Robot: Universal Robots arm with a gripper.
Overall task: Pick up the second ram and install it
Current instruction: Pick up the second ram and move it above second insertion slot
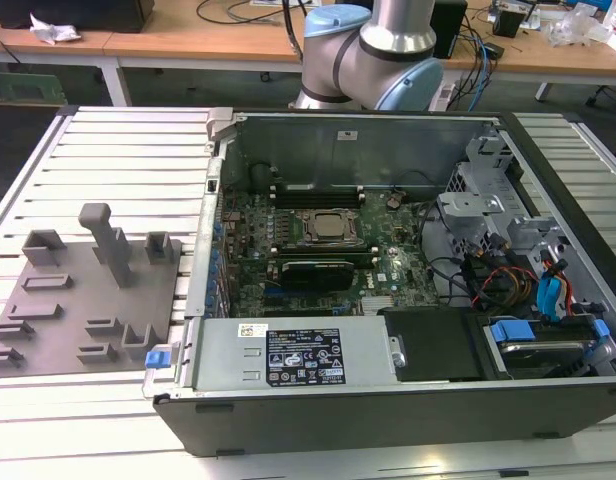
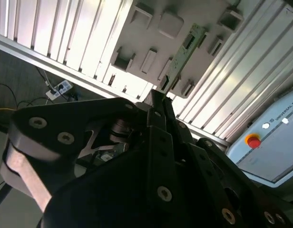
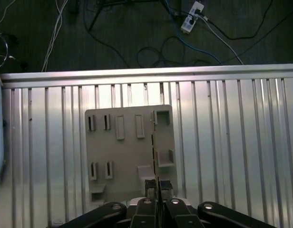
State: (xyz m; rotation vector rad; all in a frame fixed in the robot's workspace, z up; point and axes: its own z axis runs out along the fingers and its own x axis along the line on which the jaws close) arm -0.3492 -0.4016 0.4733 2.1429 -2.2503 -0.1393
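In the second wrist view my gripper (image 2: 158, 97) is shut on the second ram (image 2: 182, 54), a thin green board that sticks out past the black fingertips. In the first wrist view the second ram (image 3: 153, 142) shows edge-on as a thin line rising from my gripper (image 3: 158, 191). It hangs well above the grey fixture plate (image 3: 127, 156), whose slots lie below it. The exterior view has that fixture plate (image 1: 88, 300) at its left and the open computer case (image 1: 388, 390) at its right, with the motherboard and memory slots (image 1: 318, 190) beside the silver processor (image 1: 328, 226).
A grey upright post (image 1: 108, 240) stands on the fixture plate. Everything rests on a slatted aluminium table (image 1: 108, 150). A red stop button (image 2: 252, 141) sits on a pale box beside the table. A power strip (image 3: 191, 9) and cables lie on the floor beyond the table's edge.
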